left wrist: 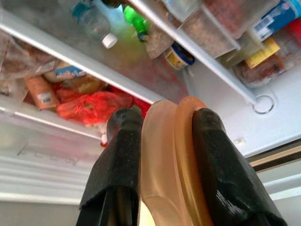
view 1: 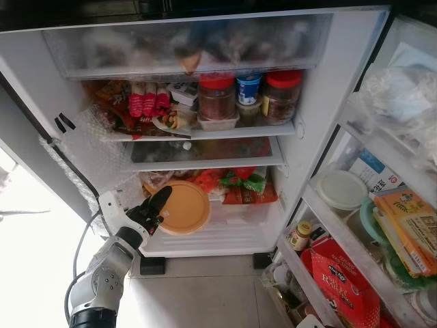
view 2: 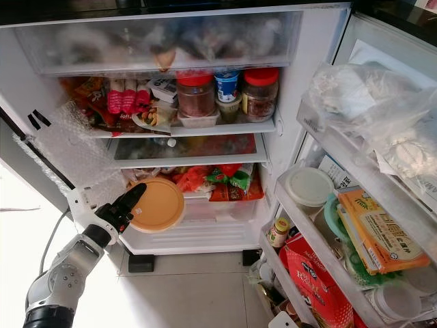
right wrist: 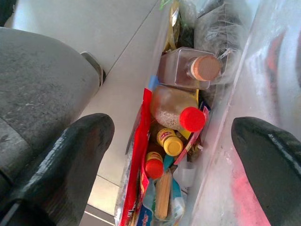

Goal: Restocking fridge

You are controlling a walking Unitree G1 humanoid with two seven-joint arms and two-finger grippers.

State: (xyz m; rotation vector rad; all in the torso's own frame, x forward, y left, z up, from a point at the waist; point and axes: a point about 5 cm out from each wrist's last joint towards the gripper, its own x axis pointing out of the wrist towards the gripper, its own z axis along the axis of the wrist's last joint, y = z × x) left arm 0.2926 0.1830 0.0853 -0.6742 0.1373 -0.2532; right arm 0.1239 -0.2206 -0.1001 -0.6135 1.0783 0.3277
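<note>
A round orange lidded container (view 1: 183, 206) is held tilted in the air in front of the open fridge's bottom shelf (view 1: 225, 236). My left gripper (view 1: 158, 205) is shut on its left rim, and in the left wrist view the two black fingers (left wrist: 123, 155) clamp the orange rim (left wrist: 171, 155) between them. My right gripper (right wrist: 171, 155) is open, hanging low beside the fridge door over the bottles and packets (right wrist: 169, 141) in the bottom door bin.
Jars and tubs (view 1: 247, 96) fill the upper shelf under a clear drawer (view 1: 191, 44). Red and green packets (view 1: 239, 184) lie behind the container. The open door (view 1: 372, 225) on the right holds boxes, lids and bags. Tiled floor (view 1: 205, 294) lies below.
</note>
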